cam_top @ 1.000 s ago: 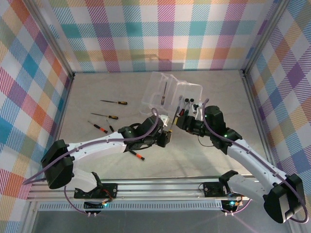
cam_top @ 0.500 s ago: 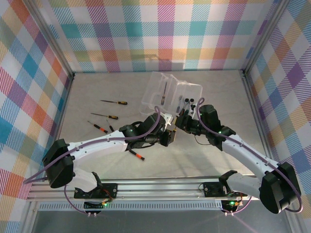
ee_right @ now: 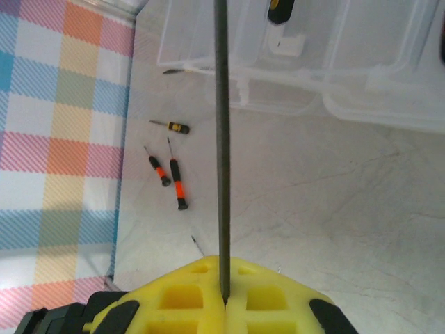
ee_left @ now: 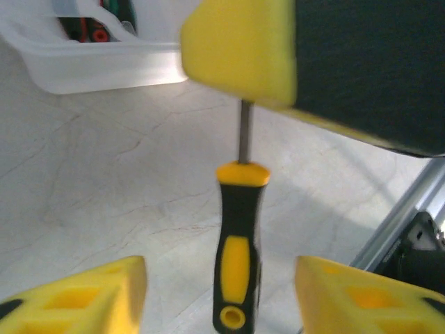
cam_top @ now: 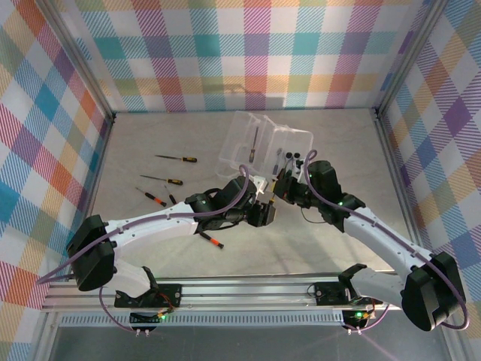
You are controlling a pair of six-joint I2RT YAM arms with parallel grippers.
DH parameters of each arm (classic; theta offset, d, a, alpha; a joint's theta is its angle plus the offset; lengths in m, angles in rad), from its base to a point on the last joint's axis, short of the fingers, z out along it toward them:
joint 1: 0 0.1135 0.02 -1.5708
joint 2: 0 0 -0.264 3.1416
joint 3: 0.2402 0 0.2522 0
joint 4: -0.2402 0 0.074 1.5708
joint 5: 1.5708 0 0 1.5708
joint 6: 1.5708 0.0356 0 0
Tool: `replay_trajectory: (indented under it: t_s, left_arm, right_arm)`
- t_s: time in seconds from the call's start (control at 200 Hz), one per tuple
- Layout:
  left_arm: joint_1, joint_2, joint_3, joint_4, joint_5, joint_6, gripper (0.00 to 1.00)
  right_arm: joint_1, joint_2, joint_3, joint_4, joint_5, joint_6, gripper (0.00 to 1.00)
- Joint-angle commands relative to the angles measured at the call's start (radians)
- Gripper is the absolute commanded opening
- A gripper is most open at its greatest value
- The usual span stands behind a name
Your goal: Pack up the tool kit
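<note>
A screwdriver with a black and yellow handle (ee_left: 236, 271) hangs between my two grippers in front of the clear plastic box (cam_top: 263, 135). My right gripper (ee_right: 224, 299) is shut on its metal shaft (ee_right: 221, 139). Around the handle my left gripper (ee_left: 221, 296) stands open, with a gap between each yellow pad (ee_left: 76, 296) and the handle. From above, the left gripper (cam_top: 264, 210) and right gripper (cam_top: 279, 189) meet just below the box. The box lies open, with one screwdriver (cam_top: 255, 141) in the lid half and several in the other half. Several more screwdrivers (cam_top: 177, 159) lie on the table to the left.
One black and red screwdriver (cam_top: 210, 240) lies under the left arm near the table's front. Two black and orange ones (ee_right: 178, 184) lie close together near the left wall. Checked walls enclose the table on three sides, and a metal rail (cam_top: 248, 289) runs along the front.
My right gripper has shut on the screwdriver's shaft. My left gripper, shut on the handle before, has opened and let it go. Both arms have barely shifted.
</note>
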Motion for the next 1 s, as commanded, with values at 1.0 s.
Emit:
replay_trajectory:
  t_s: [1.0]
  left_arm:
    - [-0.006, -0.463, -0.197, -0.539, -0.722, -0.449, 0.94]
  right_arm:
    - [-0.223, 1.027, 0.998, -0.276, -0.248, -0.139, 0.26]
